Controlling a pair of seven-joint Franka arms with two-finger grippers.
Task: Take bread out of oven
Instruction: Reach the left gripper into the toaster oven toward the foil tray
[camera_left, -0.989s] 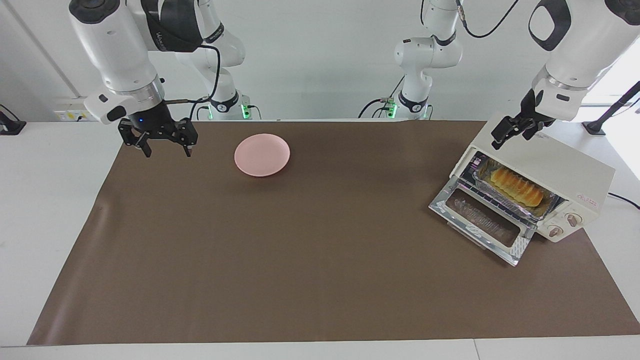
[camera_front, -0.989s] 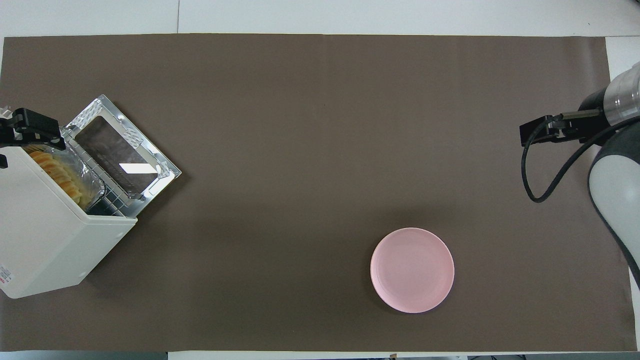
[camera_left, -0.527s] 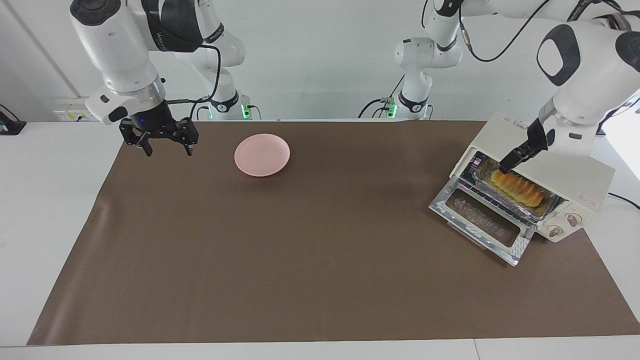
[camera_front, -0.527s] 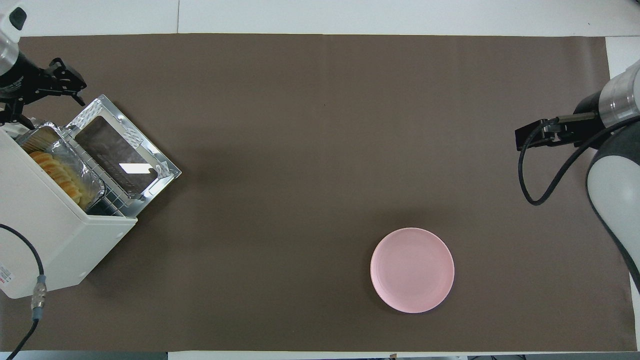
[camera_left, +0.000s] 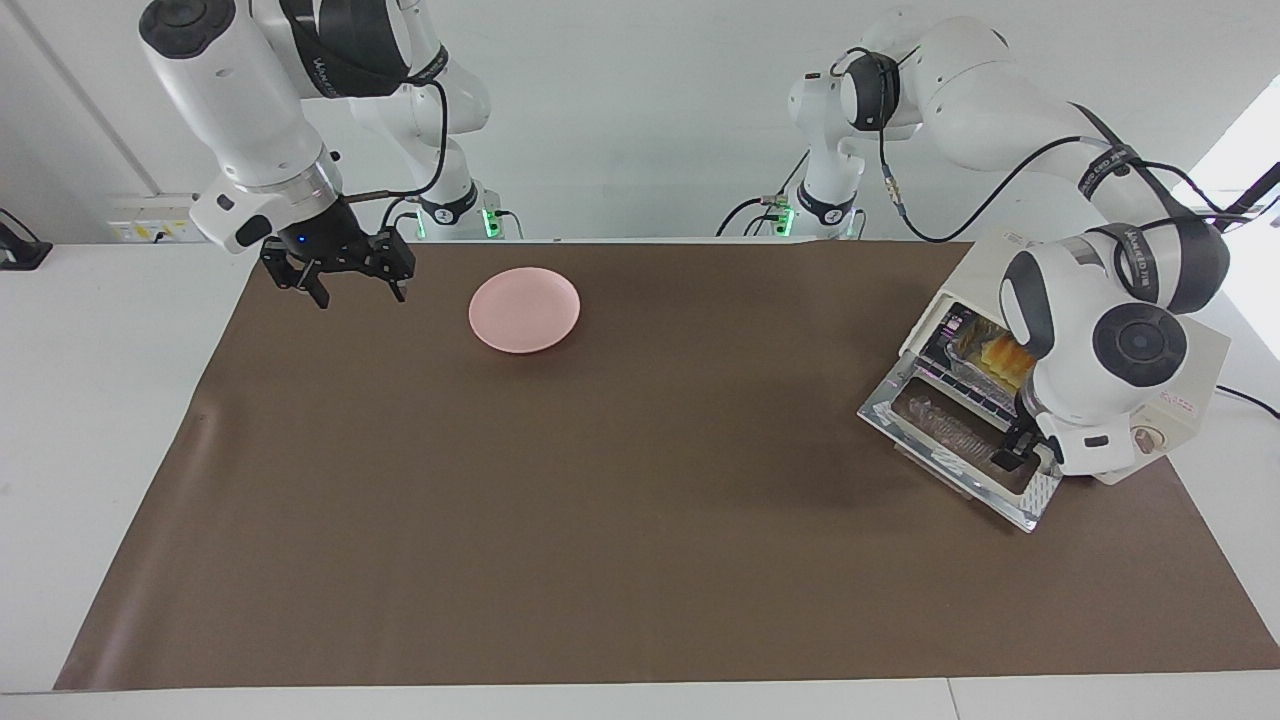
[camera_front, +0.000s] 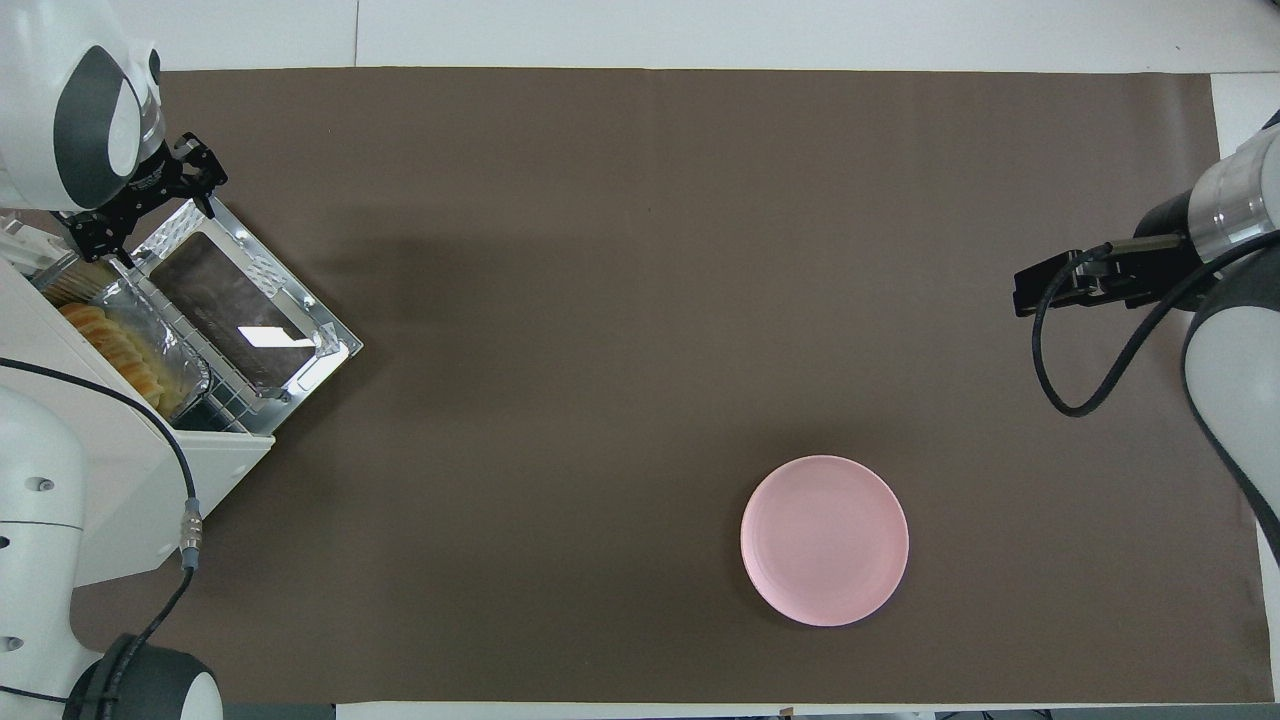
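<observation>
The cream-white oven (camera_left: 985, 265) stands at the left arm's end of the table, its glass door (camera_left: 940, 425) dropped open. The golden bread (camera_front: 110, 345) lies in a silver foil tray (camera_front: 160, 325) on the rack inside. In the facing view only one end of the bread (camera_left: 1003, 352) shows past the left arm's wrist. My left gripper (camera_front: 145, 212) is open and empty, low over the corner of the open door farthest from the robots, just in front of the oven's mouth; little of it (camera_left: 1012, 457) shows in the facing view. My right gripper (camera_left: 348, 283) is open and empty, up in the air at the right arm's end.
A pink plate (camera_left: 524, 308) lies on the brown mat (camera_left: 600, 500) close to the robots, toward the right arm's end; it also shows in the overhead view (camera_front: 824, 540). The right arm's black cable (camera_front: 1085, 370) hangs over the mat. The oven's knob (camera_left: 1150, 437) faces the door side.
My left arm has swung from above the oven's top down in front of its mouth, and its wrist now hides most of the bread in the facing view. My right gripper has drifted slightly toward the plate.
</observation>
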